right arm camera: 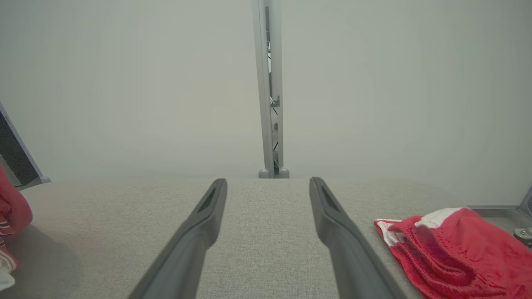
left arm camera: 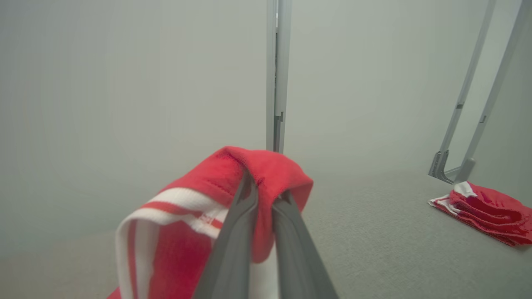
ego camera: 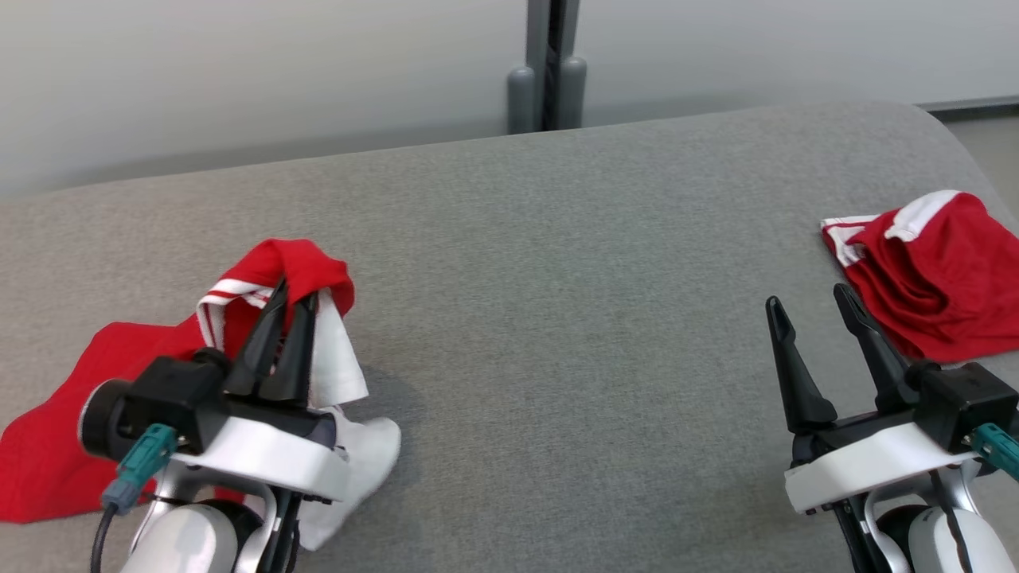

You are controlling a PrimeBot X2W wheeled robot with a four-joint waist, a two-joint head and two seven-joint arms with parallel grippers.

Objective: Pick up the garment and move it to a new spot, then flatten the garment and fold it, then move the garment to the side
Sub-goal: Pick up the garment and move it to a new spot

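A red garment (ego camera: pixel 72 398) with white stripes and white panels lies at the lower left of the grey table. My left gripper (ego camera: pixel 294 298) is shut on a raised fold of it, lifting the red cloth off the surface while the rest trails down. In the left wrist view the garment (left arm camera: pixel 249 174) drapes over the closed left gripper (left arm camera: pixel 266 191). My right gripper (ego camera: pixel 808 306) hovers open over bare table at the lower right, nothing between its fingers. In the right wrist view the right gripper (right arm camera: pixel 268 182) spreads wide.
A second red and white cloth (ego camera: pixel 931 270) lies bunched at the table's right edge, just right of my right gripper; it also shows as the bunched cloth (right arm camera: pixel 457 249) and the far cloth (left arm camera: pixel 486 214). A grey post (ego camera: pixel 549 64) stands behind the table (ego camera: pixel 557 278).
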